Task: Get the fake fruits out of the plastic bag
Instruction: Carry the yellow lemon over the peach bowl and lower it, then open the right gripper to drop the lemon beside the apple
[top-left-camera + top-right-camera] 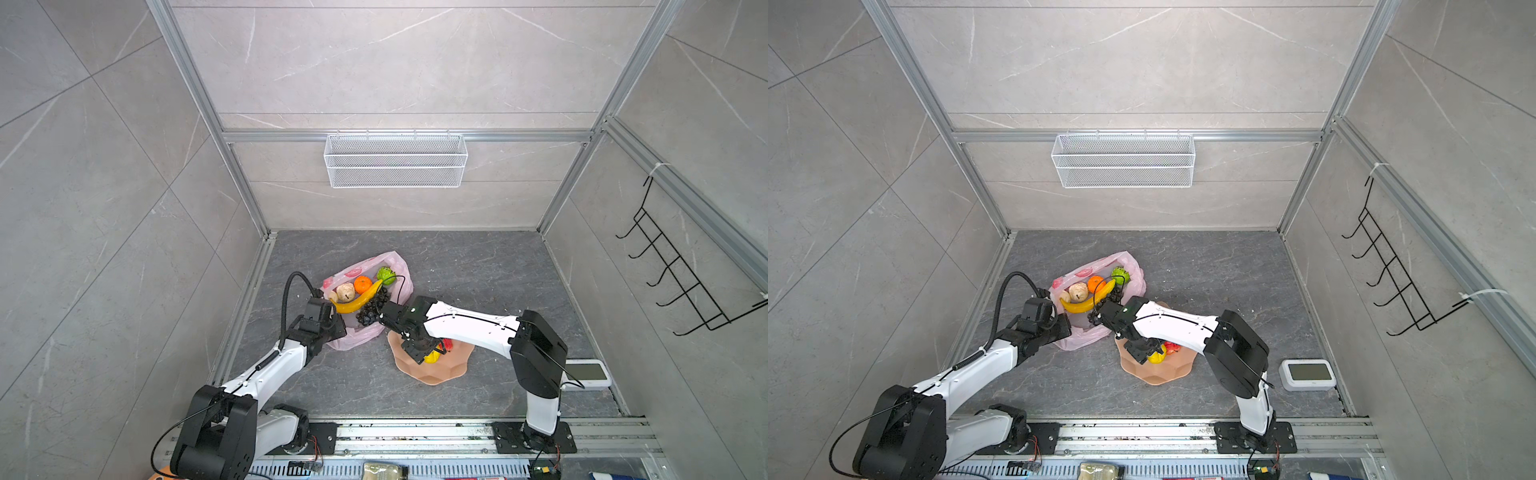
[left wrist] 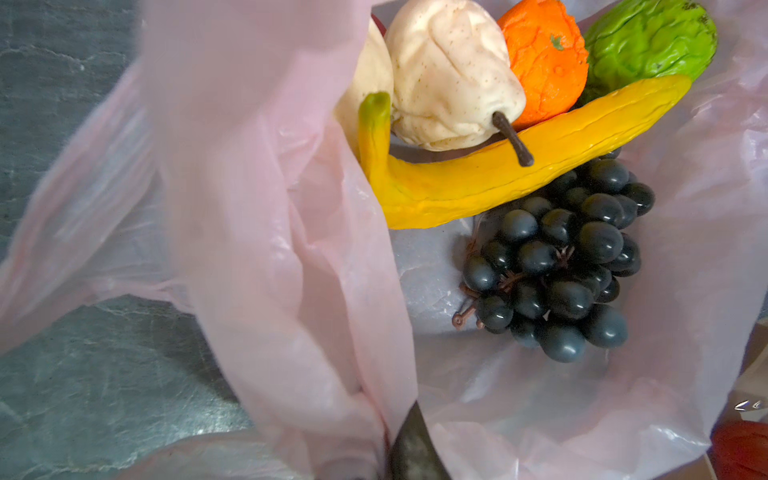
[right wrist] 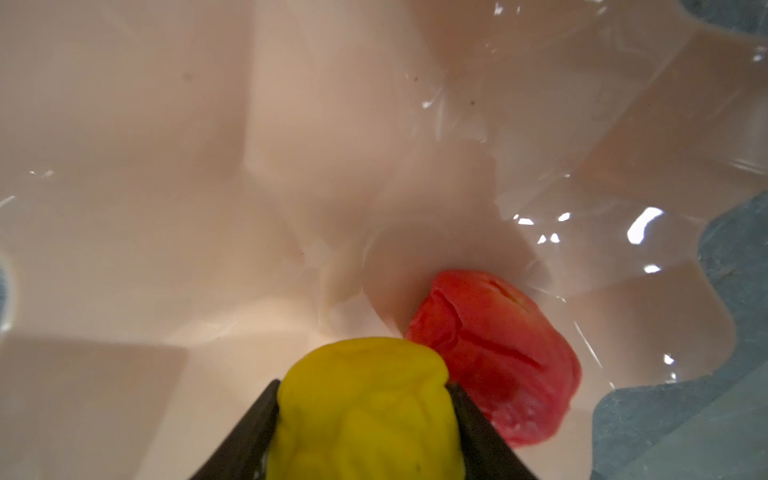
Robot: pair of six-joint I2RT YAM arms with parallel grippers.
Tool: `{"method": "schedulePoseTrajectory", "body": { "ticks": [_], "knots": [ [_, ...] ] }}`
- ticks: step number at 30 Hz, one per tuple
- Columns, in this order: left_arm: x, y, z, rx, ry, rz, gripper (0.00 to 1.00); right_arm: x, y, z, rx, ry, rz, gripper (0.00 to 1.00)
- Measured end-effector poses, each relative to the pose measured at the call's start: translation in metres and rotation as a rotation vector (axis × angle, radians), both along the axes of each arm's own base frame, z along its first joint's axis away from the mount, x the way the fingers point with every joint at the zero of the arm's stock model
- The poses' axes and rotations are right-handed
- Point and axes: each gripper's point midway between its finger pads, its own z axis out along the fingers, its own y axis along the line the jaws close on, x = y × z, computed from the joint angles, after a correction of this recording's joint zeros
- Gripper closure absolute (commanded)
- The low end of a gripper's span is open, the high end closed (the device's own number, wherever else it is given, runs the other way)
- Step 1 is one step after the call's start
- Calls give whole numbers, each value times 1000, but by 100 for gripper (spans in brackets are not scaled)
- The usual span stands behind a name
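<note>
Left wrist view looks into the open mouth of the pink plastic bag (image 2: 540, 399). Inside, a yellow banana (image 2: 519, 174) lies across a dark grape bunch (image 2: 557, 257). A beige pear (image 2: 449, 75), an orange tangerine (image 2: 544, 62) and a wrinkled green fruit (image 2: 652, 41) are packed behind it toward the far end, and a second beige fruit (image 2: 374, 66) shows partly behind the pear. The left fingers (image 2: 411, 449) are pressed together on a raised fold of the bag's near left edge, the film bunched at their dark tip. The fruits inside lie beyond them, untouched. In both top views the bag rests on the grey tabletop (image 1: 478, 270) left of centre, and a peach wavy-edged plate (image 1: 444, 374) sits just to its right and nearer. Over that plate the right fingers (image 3: 471, 419) stand about half open, clamped on either side of a yellow fruit (image 3: 365, 407); whether the fruit touches the plate cannot be told. A red fruit (image 3: 498, 353) lies on the plate just beside the yellow one and close to one finger.
</note>
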Motion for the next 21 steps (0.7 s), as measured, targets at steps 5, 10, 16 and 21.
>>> {"method": "schedulePoseTrajectory", "body": {
  "ticks": [5,10,16,21],
  "knots": [
    [0,0,1,0,-2,0,90,5,0,-5,-27,21,28,42],
    [0,0,1,0,-2,0,90,7,2,-8,-49,39,61,40],
    [0,0,1,0,-4,0,90,5,-1,-15,-86,68,81,40],
    [0,0,1,0,-4,0,90,3,-3,-15,-99,78,94,34]
  ]
}}
